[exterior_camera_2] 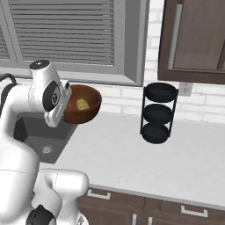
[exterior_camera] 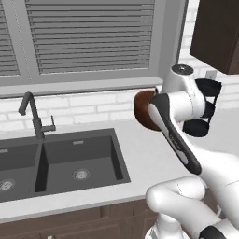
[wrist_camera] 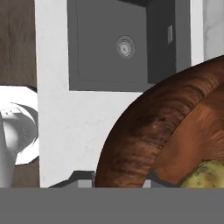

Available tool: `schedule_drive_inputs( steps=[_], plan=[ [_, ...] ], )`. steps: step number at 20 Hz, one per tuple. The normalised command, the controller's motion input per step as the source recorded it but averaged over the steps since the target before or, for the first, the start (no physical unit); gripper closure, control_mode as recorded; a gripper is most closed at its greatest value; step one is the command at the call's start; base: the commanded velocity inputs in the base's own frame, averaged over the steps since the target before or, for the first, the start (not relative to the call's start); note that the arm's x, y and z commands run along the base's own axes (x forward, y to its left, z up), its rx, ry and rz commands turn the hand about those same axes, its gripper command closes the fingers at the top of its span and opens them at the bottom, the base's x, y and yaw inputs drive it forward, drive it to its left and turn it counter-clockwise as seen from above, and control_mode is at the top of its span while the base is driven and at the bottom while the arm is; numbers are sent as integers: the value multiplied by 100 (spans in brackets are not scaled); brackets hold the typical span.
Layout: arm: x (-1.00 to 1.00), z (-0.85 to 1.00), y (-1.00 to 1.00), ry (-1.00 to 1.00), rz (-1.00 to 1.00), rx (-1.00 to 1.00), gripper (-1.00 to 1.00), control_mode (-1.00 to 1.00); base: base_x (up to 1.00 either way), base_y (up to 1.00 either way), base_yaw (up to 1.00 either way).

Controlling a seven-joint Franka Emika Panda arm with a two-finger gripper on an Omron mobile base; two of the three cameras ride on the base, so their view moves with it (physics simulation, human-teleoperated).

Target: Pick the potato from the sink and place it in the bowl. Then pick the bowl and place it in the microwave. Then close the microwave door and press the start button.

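My gripper (exterior_camera_2: 66,107) is shut on the rim of the reddish-brown bowl (exterior_camera_2: 83,107) and holds it up in the air above the counter, right of the sink (exterior_camera_2: 39,136). The yellowish potato (exterior_camera_2: 82,104) lies inside the bowl. In the hand view the bowl (wrist_camera: 148,131) bulges up from between the fingertips, with the potato (wrist_camera: 203,175) at the lower right and a sink basin (wrist_camera: 109,52) far below. From the left base view the bowl (exterior_camera: 142,109) peeks out behind my arm link, past the sink (exterior_camera: 79,158) and its dark tap (exterior_camera: 32,114).
A black three-tier rack (exterior_camera_2: 158,112) stands on the pale counter (exterior_camera_2: 145,158) by the brick wall, right of the bowl. A dark wall cabinet (exterior_camera_2: 193,39) hangs above it. A window with blinds (exterior_camera: 93,32) runs behind the sink.
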Motion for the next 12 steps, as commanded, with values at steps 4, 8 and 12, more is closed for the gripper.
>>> schedule_drive_inputs(
  steps=[4,8,12],
  plan=[
    [-55,33,0,-15,7,-5,100,-100,0,0,0],
    [-41,30,-10,-3,6,-5,100,-100,0,0,0],
    [-55,24,-1,-7,8,-5,100,-100,0,0,0]
  ],
)
